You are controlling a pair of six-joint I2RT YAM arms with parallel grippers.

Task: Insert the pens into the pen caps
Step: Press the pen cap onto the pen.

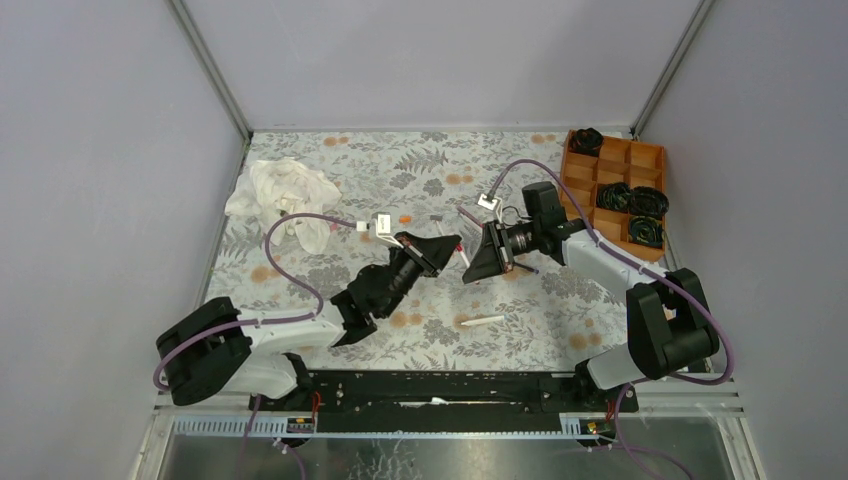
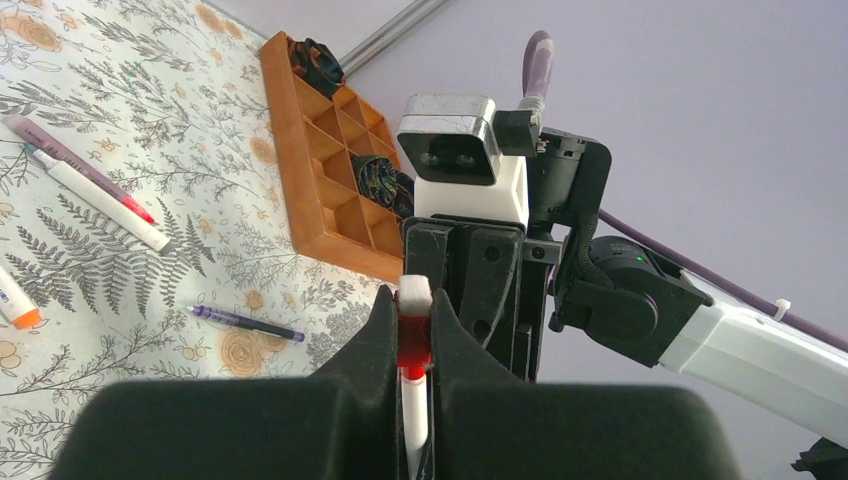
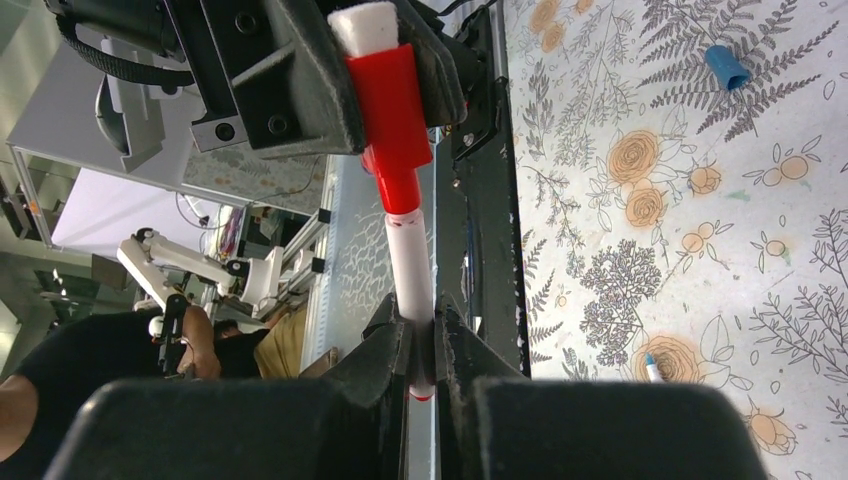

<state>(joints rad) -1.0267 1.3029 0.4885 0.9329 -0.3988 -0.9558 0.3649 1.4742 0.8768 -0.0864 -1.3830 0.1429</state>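
Left gripper [image 2: 413, 312] pinches the red cap [image 3: 386, 100]; right gripper [image 3: 420, 335] pinches the white pen [image 3: 408, 255] plugged into it.

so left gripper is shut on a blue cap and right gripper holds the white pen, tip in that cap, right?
Not quite. The cap in the left gripper is red, not blue; the right wrist view shows it. The right gripper does hold the white pen, tip in that cap. The blue cap lies loose on the table.
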